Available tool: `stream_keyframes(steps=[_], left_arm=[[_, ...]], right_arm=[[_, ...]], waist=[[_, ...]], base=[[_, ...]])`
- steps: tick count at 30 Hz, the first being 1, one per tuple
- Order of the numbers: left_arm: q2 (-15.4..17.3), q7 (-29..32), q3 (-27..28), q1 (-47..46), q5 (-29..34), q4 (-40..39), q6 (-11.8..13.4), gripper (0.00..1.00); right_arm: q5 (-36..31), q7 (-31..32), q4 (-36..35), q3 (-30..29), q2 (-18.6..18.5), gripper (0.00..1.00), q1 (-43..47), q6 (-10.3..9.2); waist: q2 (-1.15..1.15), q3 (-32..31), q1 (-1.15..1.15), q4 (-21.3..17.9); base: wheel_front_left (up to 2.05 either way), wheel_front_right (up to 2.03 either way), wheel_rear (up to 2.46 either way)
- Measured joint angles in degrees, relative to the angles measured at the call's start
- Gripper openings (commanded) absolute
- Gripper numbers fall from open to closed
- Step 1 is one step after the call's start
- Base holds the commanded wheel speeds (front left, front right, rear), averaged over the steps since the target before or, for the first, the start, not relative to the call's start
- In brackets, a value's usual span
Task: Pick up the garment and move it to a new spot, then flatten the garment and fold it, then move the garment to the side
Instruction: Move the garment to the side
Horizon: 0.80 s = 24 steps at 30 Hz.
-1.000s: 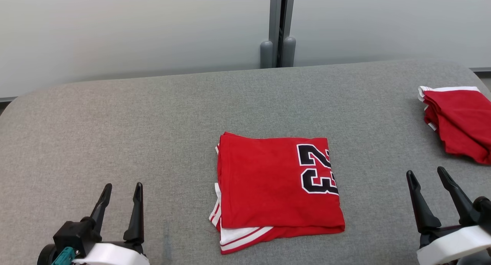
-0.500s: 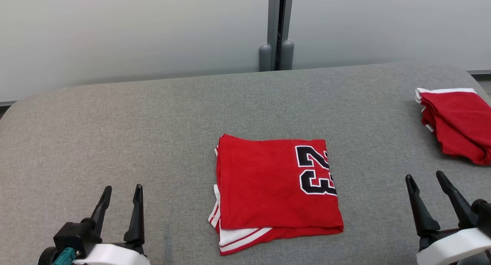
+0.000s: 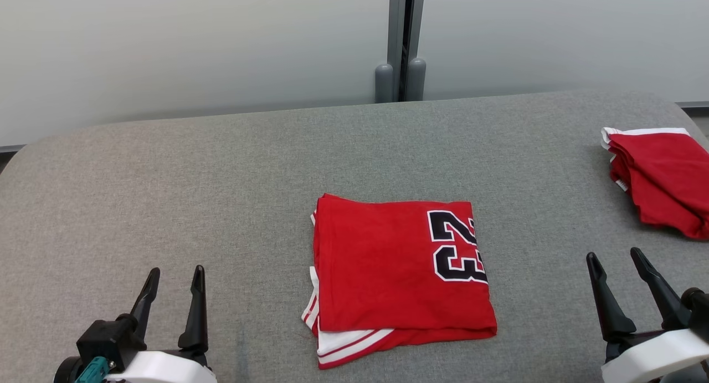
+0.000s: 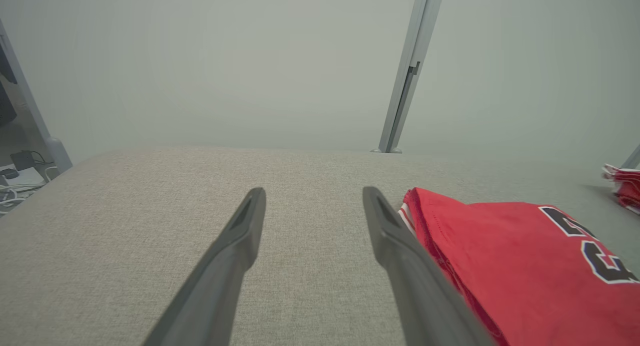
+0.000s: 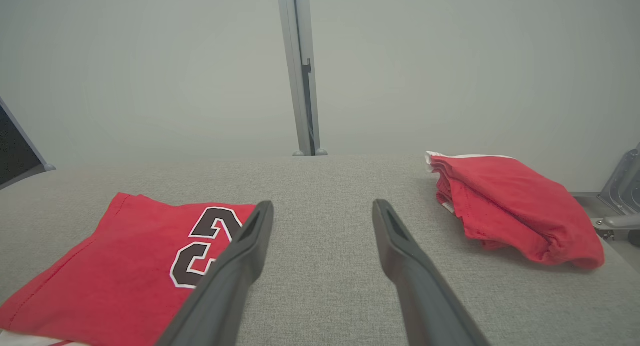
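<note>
Folded, not yet moved aside
The shirt (image 3: 401, 272) lies near the table's (image 3: 221, 178) front edge; the left gripper (image 3: 176, 269) and right gripper (image 3: 614, 253) flank it, jaws apart, empty. The next move probably needs a pinch through all layers.

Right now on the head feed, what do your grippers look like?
Left gripper: two long, dark, tapered fingers on a black block, a teal connector beside it, white wrist shell. Right gripper: the same dark fingers and white shell.
</note>
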Motion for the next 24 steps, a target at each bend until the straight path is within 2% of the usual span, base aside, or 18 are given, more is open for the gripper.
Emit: stream_keyframes(steps=[11,17,24], left_arm=[[0.1,-0.3,-0.6,-0.5,-0.3,-0.2,0.3,1.0],[0.1,-1.1,-1.4,-3.9,-0.3,-0.2,-0.1,1.0],[-0.7,-3.1,-3.2,-9.3,-0.3,1.4,-1.3,1.0]], right_arm=[[0.7,-0.4,-0.1,-0.2,0.1,1.0,-0.1,0.0],[1.1,-0.3,0.6,0.0,0.0,1.0,-1.6,0.0],[3.1,-0.3,4.9,3.1,-0.8,1.0,-5.6,0.0]], waist=[[0.0,0.7,0.0,1.0],[0.0,3.3,0.0,3.3],[0.0,7.3,0.0,7.1]], base=[[0.0,0.0,0.0],[0.0,0.0,0.0],[0.0,0.0,0.0]])
